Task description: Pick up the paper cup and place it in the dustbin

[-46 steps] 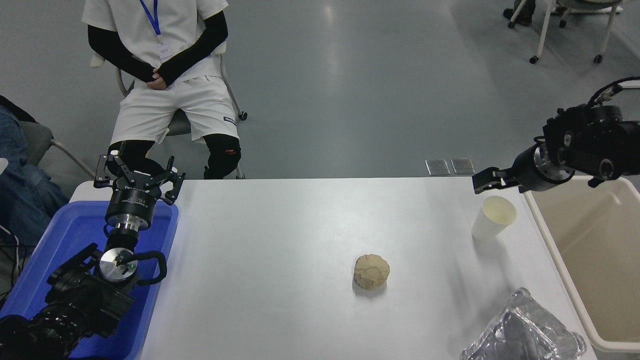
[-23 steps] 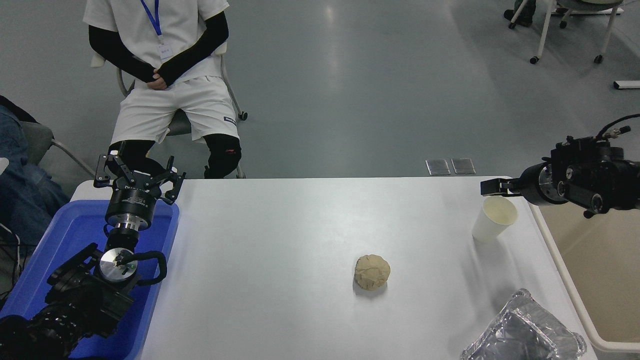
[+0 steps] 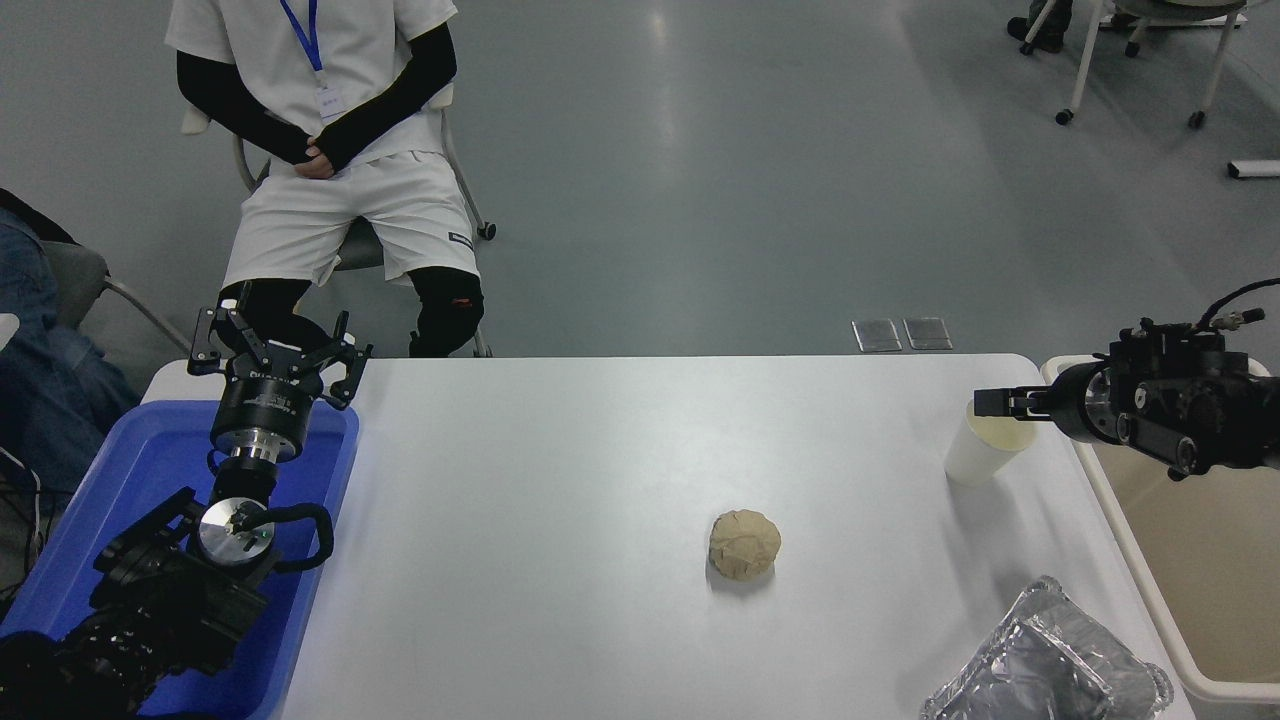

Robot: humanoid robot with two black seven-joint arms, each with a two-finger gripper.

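The white paper cup (image 3: 968, 458) stands upright near the table's right edge, its cream inside facing up. My right gripper (image 3: 992, 404) comes in from the right and points left, level with the far side of the cup's rim and overlapping it in the picture. It is seen edge-on. The beige dustbin (image 3: 1128, 556) stands just right of the table, partly behind the right arm. My left gripper (image 3: 276, 345) is parked open over the blue tray at the lower left.
A tan paper ball (image 3: 744, 543) lies mid-table, left of and nearer than the cup. A silver foil piece (image 3: 1050, 665) lies at the near right corner. The blue tray (image 3: 120, 480) sits at the left. A person sits beyond the far left.
My right gripper has come down and shifted slightly right, from above and behind the cup to the level of its rim. The cup and the left arm have not moved.
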